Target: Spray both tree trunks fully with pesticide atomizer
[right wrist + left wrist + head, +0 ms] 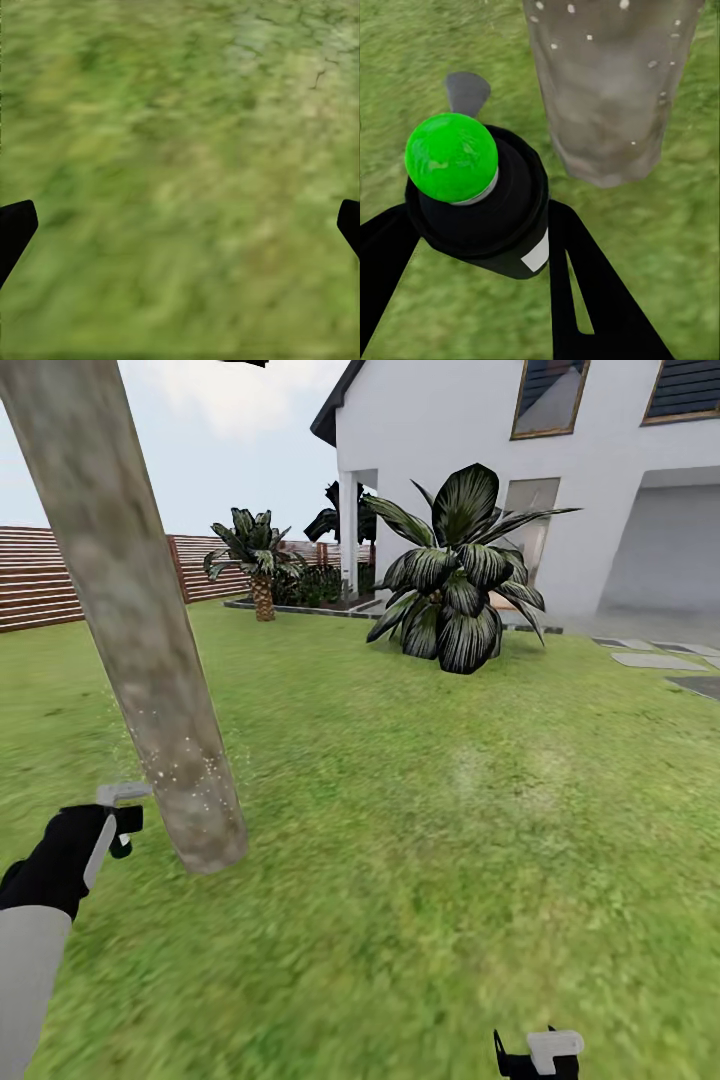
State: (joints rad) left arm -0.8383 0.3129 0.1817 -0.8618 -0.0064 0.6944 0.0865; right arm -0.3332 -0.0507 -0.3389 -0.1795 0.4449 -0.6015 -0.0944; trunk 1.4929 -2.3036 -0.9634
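Note:
A thick mottled grey-beige tree trunk (150,660) leans across the left of the head view and meets the lawn close to my left hand. White-yellow pesticide specks (185,765) dot its lower part, and they also show on the trunk (607,90) in the left wrist view. My left gripper (122,822) is just left of the trunk base, shut on the pesticide atomizer (472,202), a black bottle with a round green top. The black fingers (585,292) flank the bottle. My right gripper (540,1055) hangs low over bare grass, its fingertips (15,225) spread wide with nothing between them.
A large dark-leaved plant (455,575) stands ahead before the white house (480,450). A short palm (258,560) and the brown slat fence (40,575) lie at the back left. Grey paving stones (655,660) are at the right. Lawn (450,810) stretches ahead and right.

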